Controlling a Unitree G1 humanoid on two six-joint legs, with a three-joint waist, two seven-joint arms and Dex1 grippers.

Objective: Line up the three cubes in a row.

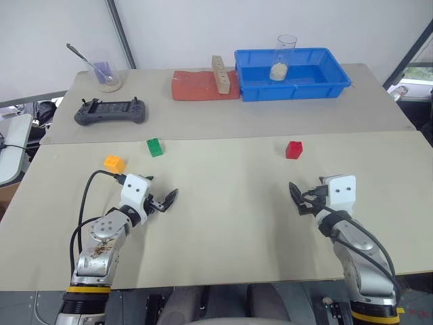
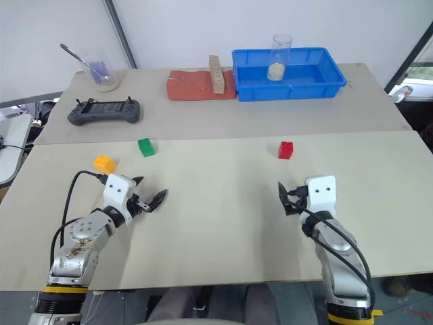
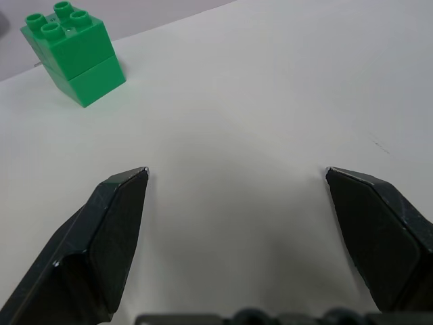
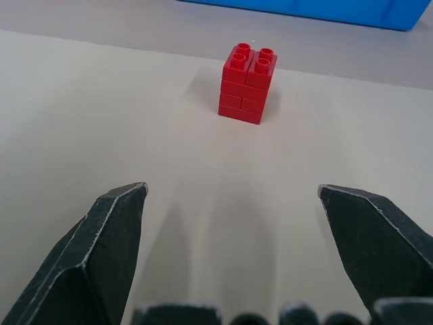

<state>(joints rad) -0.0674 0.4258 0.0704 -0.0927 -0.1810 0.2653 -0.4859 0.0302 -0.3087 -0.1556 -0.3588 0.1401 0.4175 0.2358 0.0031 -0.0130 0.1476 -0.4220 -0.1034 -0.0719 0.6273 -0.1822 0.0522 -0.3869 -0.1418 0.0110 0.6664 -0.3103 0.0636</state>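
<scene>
well, both grippers wide, empty; red cube [image 4: 247,82] ahead of right gripper [image 4: 233,196].

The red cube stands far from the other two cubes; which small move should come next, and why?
Probably the right gripper, open and empty, should move forward to the red cube. That cube stands straight ahead between its fingers in the right wrist view, apart from the green cube and the orange cube, which sit close together by the left gripper, also open.

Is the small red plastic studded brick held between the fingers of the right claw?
No: the small red plastic studded brick stands alone on the table, well ahead of the open right claw.
</scene>
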